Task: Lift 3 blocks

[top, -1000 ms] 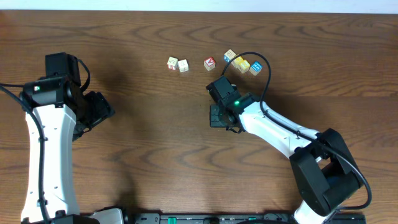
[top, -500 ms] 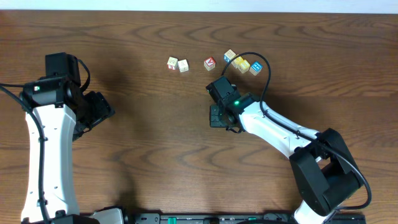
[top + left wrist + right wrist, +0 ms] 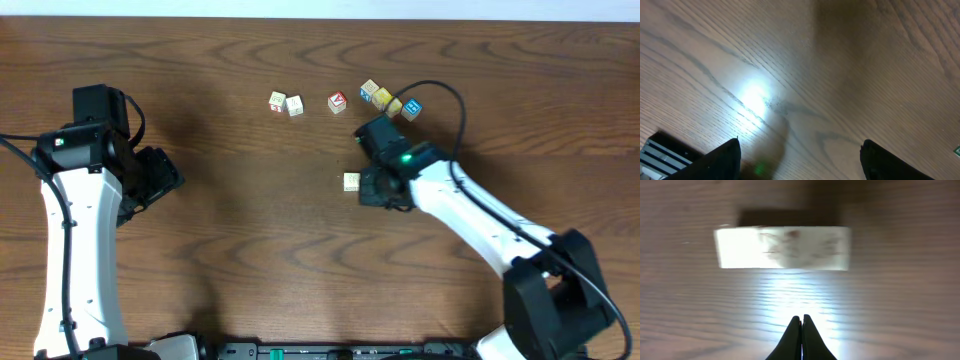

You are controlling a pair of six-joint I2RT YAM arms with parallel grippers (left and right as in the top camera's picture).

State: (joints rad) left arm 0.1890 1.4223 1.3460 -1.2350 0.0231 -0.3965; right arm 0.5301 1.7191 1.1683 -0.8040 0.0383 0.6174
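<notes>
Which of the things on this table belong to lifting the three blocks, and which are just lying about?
For the job: cream block beside the shut right tool; second block joined to it in a strip; third probably in the same strip, too blurred to be sure.
Lying about: red block; yellow block; blue block.

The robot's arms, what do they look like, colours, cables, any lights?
Both arms have white links and black joints. The left arm and right arm each carry a green light near the wrist; a black cable loops over the right one. The fingers are black.
</notes>
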